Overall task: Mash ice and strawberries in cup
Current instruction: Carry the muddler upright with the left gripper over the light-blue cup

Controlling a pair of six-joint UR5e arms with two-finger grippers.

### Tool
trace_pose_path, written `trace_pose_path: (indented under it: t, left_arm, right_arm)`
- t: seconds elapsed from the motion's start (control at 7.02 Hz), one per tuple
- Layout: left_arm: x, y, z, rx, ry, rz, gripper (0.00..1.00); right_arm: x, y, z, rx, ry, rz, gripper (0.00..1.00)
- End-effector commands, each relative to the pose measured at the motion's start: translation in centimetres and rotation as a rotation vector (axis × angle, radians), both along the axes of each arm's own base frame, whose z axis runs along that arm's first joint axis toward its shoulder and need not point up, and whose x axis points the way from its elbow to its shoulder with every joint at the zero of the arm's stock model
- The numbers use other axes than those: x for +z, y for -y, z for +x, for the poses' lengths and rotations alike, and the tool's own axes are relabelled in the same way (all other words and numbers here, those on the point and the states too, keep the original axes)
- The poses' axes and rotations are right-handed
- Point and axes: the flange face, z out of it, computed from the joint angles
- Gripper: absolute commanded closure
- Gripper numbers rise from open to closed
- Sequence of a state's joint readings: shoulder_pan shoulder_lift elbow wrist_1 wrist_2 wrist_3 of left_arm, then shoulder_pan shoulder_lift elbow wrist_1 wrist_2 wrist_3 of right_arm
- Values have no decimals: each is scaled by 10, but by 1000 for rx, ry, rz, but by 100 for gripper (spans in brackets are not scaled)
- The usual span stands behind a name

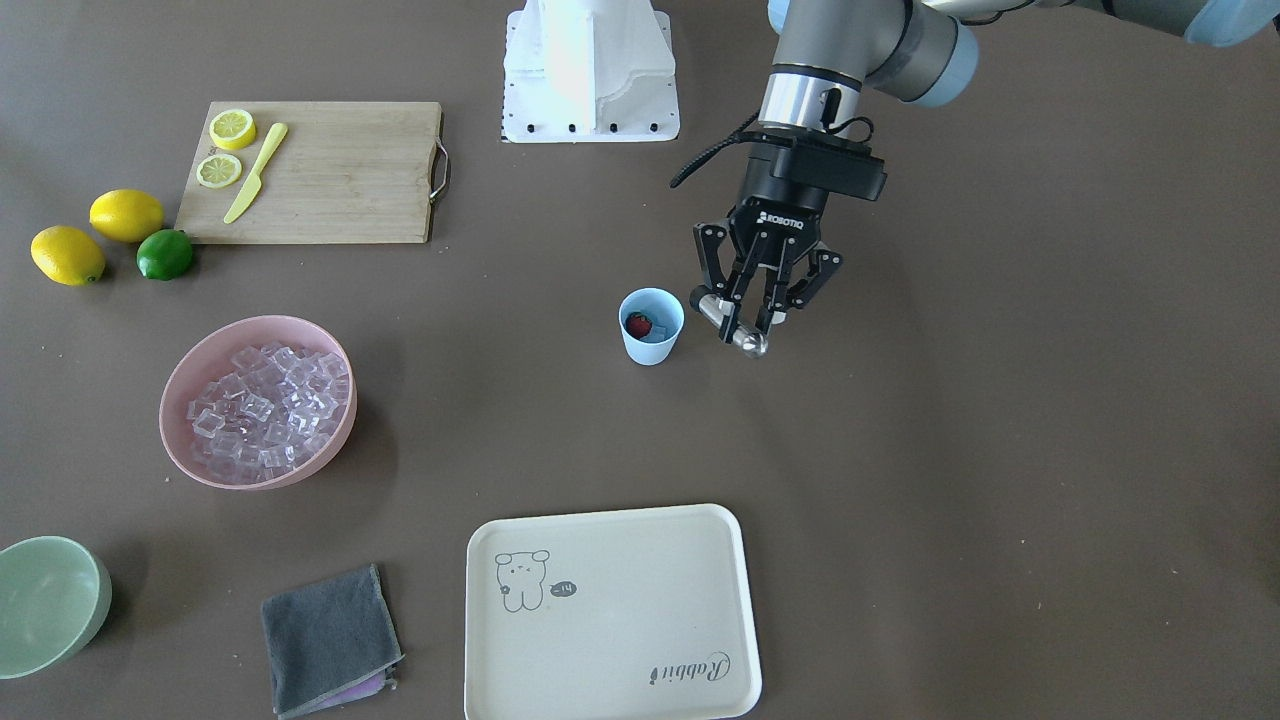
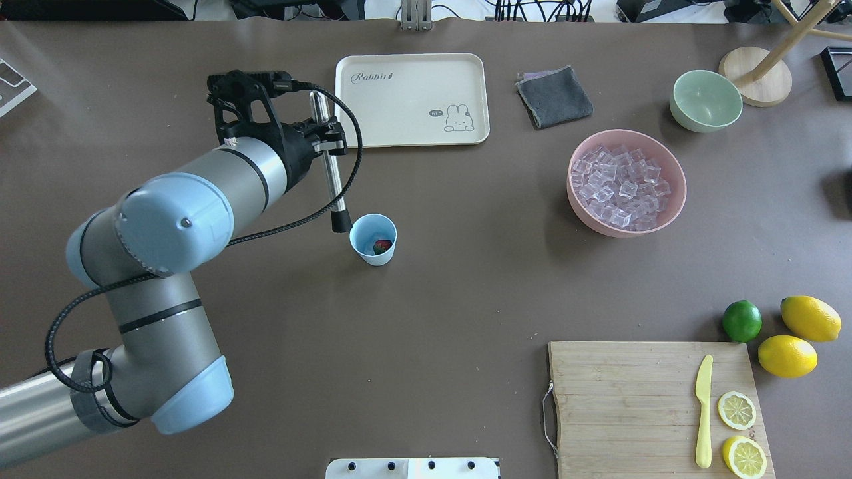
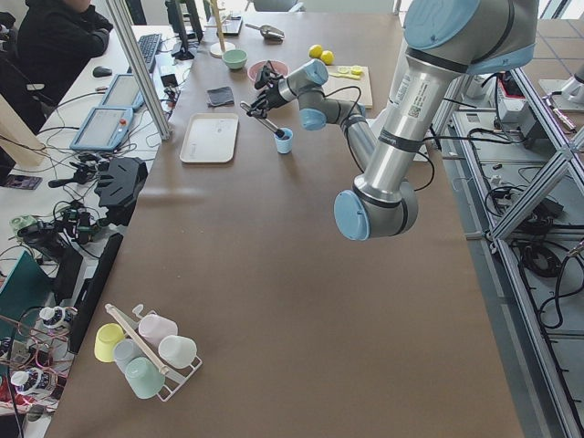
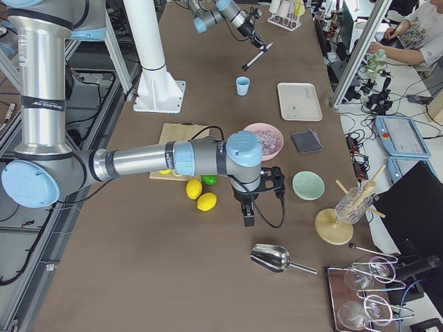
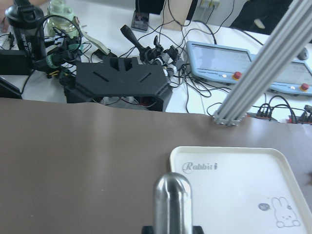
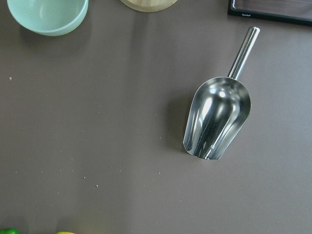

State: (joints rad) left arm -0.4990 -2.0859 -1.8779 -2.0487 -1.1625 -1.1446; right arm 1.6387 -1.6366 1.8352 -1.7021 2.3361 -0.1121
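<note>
— Your left arm?
— Bent sharply at the elbow. My left gripper [image 1: 745, 322] squeezes a tilted stick [image 2: 331, 179]. The cup [image 2: 373, 239] is at four o'clock from its tip, with the berry [image 1: 638, 324] inside.
— Right gripper [image 4: 248, 220]?
— Can't tell.
— Words?
— "ROBOTIQ" on me, "Rabbit" on the tray [image 1: 700, 530].

Light-blue cup [image 1: 650, 350], red strawberry [image 1: 639, 324]; pink bowl [image 1: 215, 340], clear ice [image 1: 265, 410]; cream tray [image 1: 620, 640], rabbit print.

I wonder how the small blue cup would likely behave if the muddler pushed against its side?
It would probably tip or slide: the cup is small, tapers to a narrow base and stands free. It looks like thin plastic with just a strawberry showing inside, so likely light.
</note>
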Motion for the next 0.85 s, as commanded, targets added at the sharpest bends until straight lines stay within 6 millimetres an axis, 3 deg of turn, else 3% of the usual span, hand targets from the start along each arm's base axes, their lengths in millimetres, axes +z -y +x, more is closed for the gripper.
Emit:
trace_pose_path:
  t: [0.0, 0.28, 0.43, 0.71]
  left_arm:
    - [-25, -25, 18, -7, 40, 93, 100]
    - [-45, -9, 10, -31, 57, 135, 100]
    - [-42, 0, 8, -52, 97, 153, 100]
    - [-48, 5, 25, -69, 91, 163, 100]
  right_arm:
    - [1, -10, 12, 31, 11, -41, 1]
    - [0, -5, 11, 31, 21, -84, 1]
    - [1, 4, 10, 28, 23, -93, 1]
    - [12, -10, 6, 15, 37, -114, 1]
